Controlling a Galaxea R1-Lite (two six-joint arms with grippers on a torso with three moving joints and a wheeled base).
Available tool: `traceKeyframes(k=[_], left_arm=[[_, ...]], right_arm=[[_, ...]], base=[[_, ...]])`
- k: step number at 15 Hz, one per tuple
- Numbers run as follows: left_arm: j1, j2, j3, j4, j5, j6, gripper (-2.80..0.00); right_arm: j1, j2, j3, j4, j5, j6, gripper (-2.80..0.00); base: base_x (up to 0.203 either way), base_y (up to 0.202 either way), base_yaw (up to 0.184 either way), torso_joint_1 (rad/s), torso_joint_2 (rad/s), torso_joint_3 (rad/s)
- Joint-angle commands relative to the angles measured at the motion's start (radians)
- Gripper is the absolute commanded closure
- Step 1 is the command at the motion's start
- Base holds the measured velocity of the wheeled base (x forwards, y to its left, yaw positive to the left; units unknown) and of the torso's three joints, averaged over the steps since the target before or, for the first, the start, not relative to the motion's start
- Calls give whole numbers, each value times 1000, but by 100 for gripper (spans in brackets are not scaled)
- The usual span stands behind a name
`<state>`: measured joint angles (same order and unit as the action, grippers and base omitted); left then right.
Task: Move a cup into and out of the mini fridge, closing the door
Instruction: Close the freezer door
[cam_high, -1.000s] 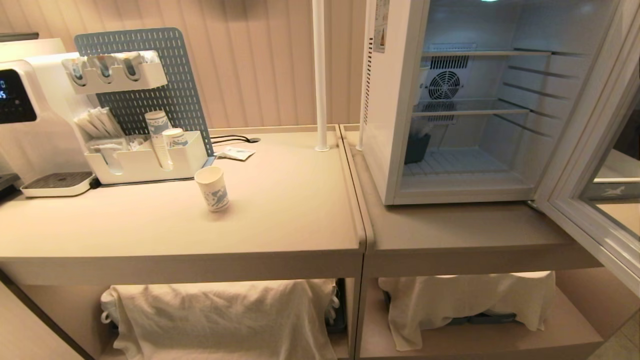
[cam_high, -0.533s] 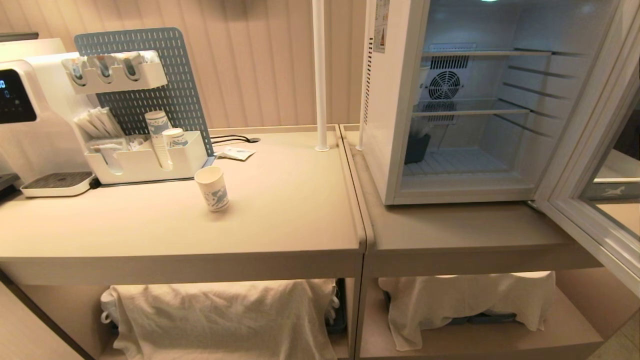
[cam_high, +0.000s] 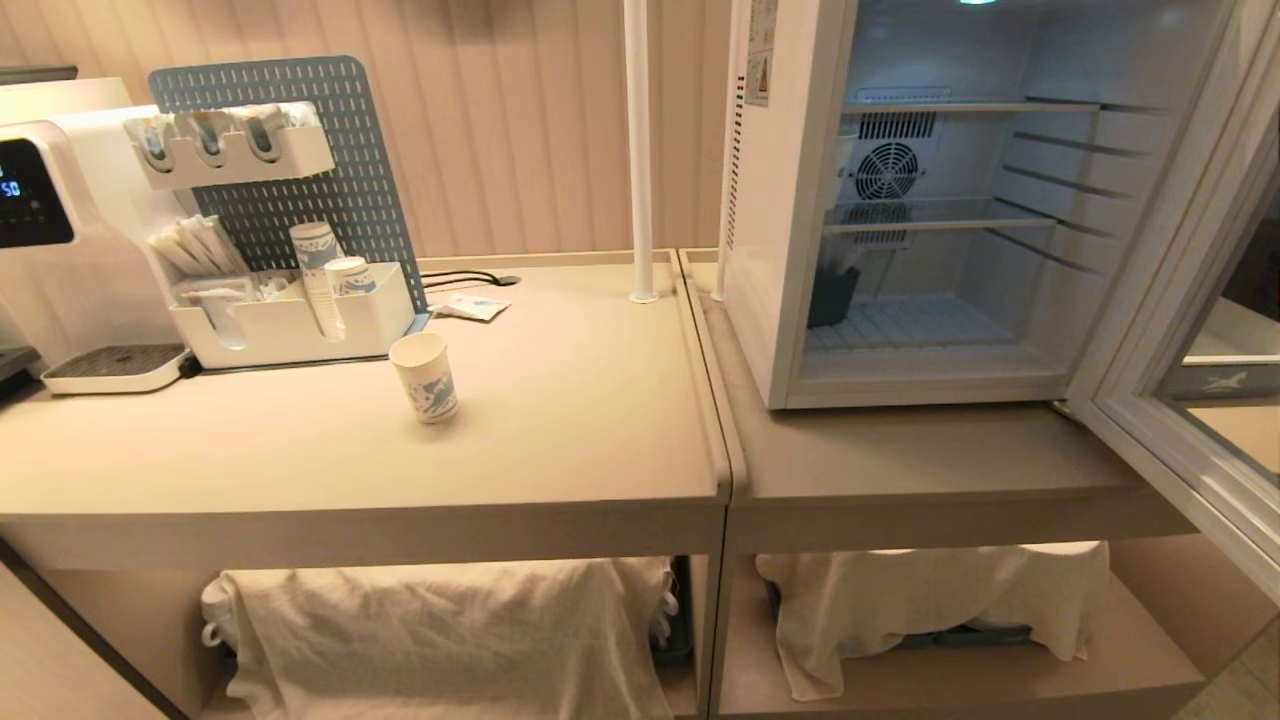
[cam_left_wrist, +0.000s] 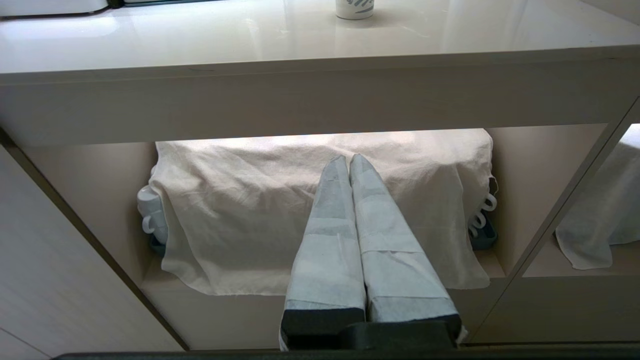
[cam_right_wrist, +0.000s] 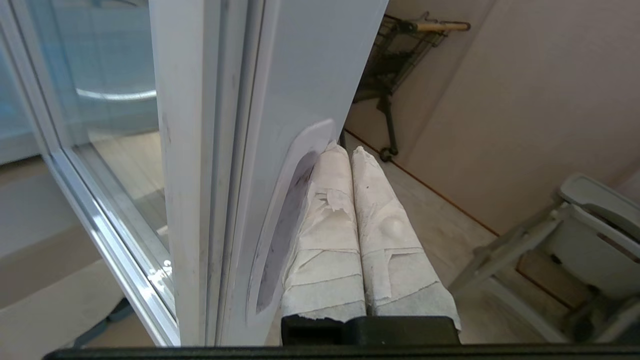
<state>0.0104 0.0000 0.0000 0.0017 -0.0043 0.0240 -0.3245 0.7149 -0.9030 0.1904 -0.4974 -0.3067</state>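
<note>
White door (cam_right_wrist: 280, 100) edge against my right hand (cam_right_wrist: 345, 150), its fingers pressed together and gripping nothing.

My right hand lies beside the recessed handle (cam_right_wrist: 287, 225) on the outer edge of the door, which stands wide open from the mini fridge (cam_high: 790, 250). My left hand (cam_left_wrist: 348, 159) is clenched too (empty, hanging low in front of the cloth (cam_left_wrist: 240, 210) on the lower shelf). Upright on the bench (cam_high: 560, 440) stands the cup (cam_high: 424, 376), near the white organiser (cam_high: 290, 325) and well apart from the mini fridge.
</note>
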Motion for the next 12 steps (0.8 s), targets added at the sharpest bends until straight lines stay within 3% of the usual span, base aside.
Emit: traceKeyframes(k=[1, 12], left_arm=[[0, 0, 0, 0, 0, 1, 0], [0, 0, 0, 0, 0, 1, 0]], right_arm=[[16, 0, -1, 0, 0, 3, 0], [99, 1, 9, 38, 90, 45, 0]], base=[[0, 0, 0, 0, 0, 0], [0, 0, 0, 0, 0, 0]])
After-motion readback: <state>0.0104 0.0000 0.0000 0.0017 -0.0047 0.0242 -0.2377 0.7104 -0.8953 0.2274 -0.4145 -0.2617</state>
